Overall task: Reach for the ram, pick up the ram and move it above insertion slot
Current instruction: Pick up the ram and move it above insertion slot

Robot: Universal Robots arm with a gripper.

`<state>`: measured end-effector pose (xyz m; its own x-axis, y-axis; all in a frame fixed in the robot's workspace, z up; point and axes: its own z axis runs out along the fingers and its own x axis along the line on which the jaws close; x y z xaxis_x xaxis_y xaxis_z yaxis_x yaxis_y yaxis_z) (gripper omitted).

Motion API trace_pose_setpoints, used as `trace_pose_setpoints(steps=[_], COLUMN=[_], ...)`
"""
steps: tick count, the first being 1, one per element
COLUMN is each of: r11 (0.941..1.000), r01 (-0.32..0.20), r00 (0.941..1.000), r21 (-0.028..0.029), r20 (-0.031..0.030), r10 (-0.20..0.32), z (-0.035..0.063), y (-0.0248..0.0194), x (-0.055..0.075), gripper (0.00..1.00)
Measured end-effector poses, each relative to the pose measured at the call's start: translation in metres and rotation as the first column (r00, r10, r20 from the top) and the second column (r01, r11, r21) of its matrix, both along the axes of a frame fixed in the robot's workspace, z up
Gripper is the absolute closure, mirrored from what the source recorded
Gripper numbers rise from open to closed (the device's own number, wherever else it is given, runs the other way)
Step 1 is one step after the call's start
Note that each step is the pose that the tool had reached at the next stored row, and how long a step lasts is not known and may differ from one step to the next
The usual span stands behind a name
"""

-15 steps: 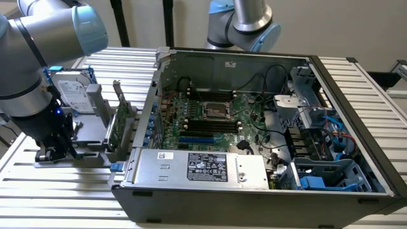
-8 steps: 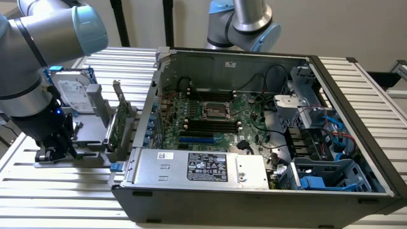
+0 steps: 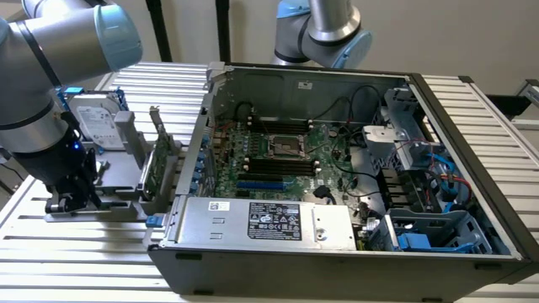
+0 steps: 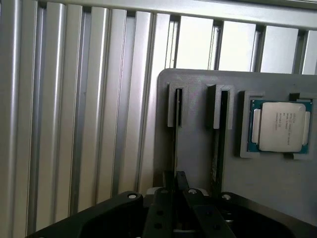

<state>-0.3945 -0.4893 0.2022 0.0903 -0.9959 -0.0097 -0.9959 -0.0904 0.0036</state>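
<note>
The gripper point(image 3: 65, 203) hangs low over a grey holder point(image 3: 118, 183), which in the exterior view lies at nine o'clock from the open case point(image 3: 471, 126), on the slatted table point(image 3: 84, 246). In the wrist view the gripper point(image 4: 175, 182) has its fingers point(image 4: 166, 191) standing narrow, and the ram point(image 4: 176, 129) runs on edge between them as a thin dark strip. The fingers seem to clamp its near end. The ram sits upright in a groove of the holder point(image 4: 195, 148) and reaches straight away from the fingertips. Beside it is a second groove point(image 4: 218, 124) with another thin dark edge; what it holds I cannot tell. Just past this groove a CPU point(image 4: 279, 126) lies flat in a square pocket. In the exterior view a green card point(image 3: 156, 165) stands upright at three o'clock from the gripper, and a hard drive point(image 3: 93, 123) leans at twelve o'clock from it. The black slots point(image 3: 274, 165) lie inside the case, well apart from the gripper, at about three o'clock from it.
</note>
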Motion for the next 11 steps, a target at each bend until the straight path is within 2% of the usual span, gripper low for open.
trace_pose_setpoints(steps=[7,11], r11=[1.0000,1.0000], r01=[0.000,0.000], r00=[1.0000,1.0000], r21=[0.0003,0.0008], r20=[0.0000,-0.0001], r10=[0.000,0.000], z=[0.0108,0.0242], y=[0.0000,-0.0002], x=[0.000,0.000], gripper=[0.87,0.87])
